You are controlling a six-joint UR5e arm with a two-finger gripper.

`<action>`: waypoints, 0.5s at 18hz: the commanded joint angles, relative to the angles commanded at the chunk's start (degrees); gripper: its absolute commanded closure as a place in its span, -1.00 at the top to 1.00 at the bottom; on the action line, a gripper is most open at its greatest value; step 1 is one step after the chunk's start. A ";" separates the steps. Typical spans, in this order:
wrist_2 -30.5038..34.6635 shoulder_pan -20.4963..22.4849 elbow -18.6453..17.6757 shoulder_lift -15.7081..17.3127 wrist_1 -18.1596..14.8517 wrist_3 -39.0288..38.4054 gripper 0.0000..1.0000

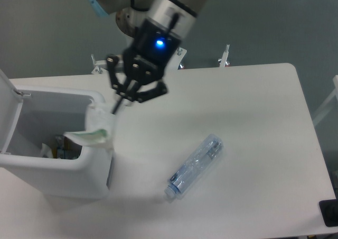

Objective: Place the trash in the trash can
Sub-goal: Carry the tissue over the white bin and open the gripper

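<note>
You have the white table (253, 117) filling most of the view, with the arm (169, 11) reaching down from the top over its left part; the blue light on the wrist is lit. At the far left stands the trash can (58, 167), a boxy white bin with rounded corners, its lid (9, 112) swung up and open on the left side; down inside it you can see a few pieces of rubbish in the shadowed bottom, too small to name.

Your gripper (117, 106) hangs above the bin's right rim; its dark fingers (122, 99) are drawn nearly together at the tips, pinching the top of the crumpled wad (95, 130); the wad dangles from them, white and creased with a greenish streak along its lower edge, and it sits right over the rim on the bin's right wall, partly over the opening; you cannot tell whether it touches the rim.

The plastic bottle (194, 165) lies flat on the table well to the right of the bin, apart from the gripper; it is clear and crushed, with a bluish label, lying on a slant with its cap end toward the near edge.
</note>
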 joint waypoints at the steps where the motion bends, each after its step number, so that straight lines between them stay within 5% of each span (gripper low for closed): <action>1: 0.09 -0.53 -0.96 0.61 0.09 0.00 -0.90; 6: 0.53 -2.56 -3.43 0.97 1.14 0.88 -0.18; 9: 0.53 -2.56 -3.17 0.79 2.20 0.88 0.45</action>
